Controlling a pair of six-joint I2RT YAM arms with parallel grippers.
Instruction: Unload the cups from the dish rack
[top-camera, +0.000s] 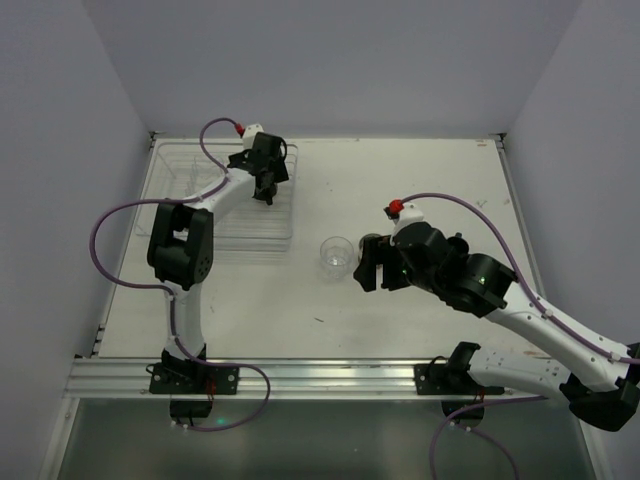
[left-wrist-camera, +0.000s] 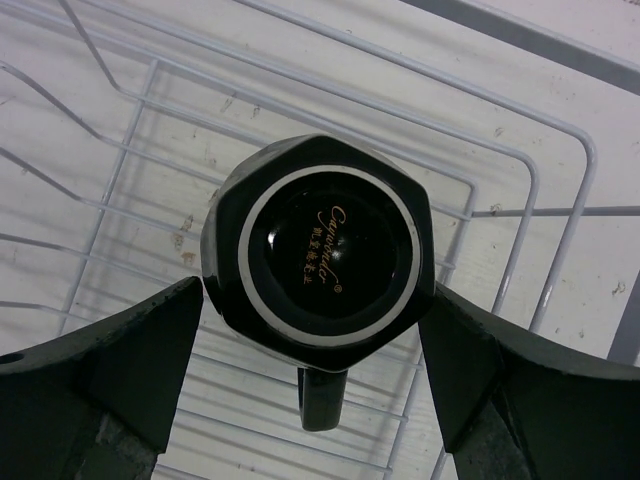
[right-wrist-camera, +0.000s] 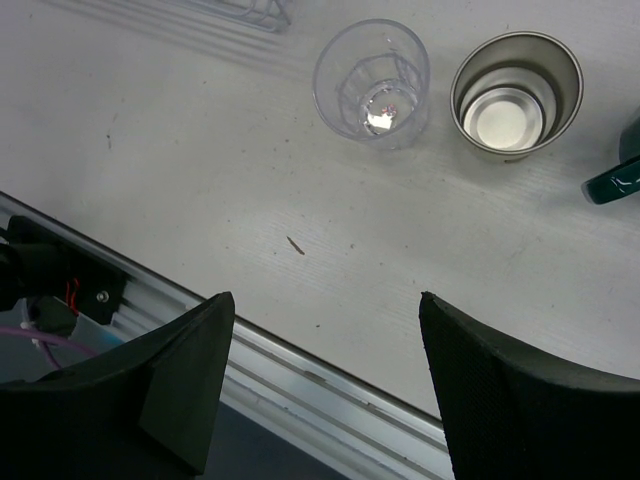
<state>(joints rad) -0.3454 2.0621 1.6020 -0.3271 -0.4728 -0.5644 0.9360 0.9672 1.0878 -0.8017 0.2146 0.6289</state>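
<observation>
A black mug (left-wrist-camera: 318, 245) stands upside down over the wire ribs of the dish rack (left-wrist-camera: 520, 160), its handle pointing toward the camera. My left gripper (left-wrist-camera: 315, 300) is closed on the mug, one finger against each side. In the top view the left gripper (top-camera: 265, 188) is over the right part of the clear dish rack (top-camera: 185, 165). My right gripper (right-wrist-camera: 325, 300) is open and empty above the middle of the table. A clear cup (right-wrist-camera: 372, 78), a cream-grey cup (right-wrist-camera: 515, 95) and part of a dark teal cup (right-wrist-camera: 615, 178) stand upright on the table beyond it.
The clear cup (top-camera: 336, 255) stands just left of my right gripper (top-camera: 375, 272) in the top view. A corner of the rack (right-wrist-camera: 250, 12) shows at the top of the right wrist view. The metal front rail (right-wrist-camera: 300, 370) shows between the right gripper's fingers in the right wrist view.
</observation>
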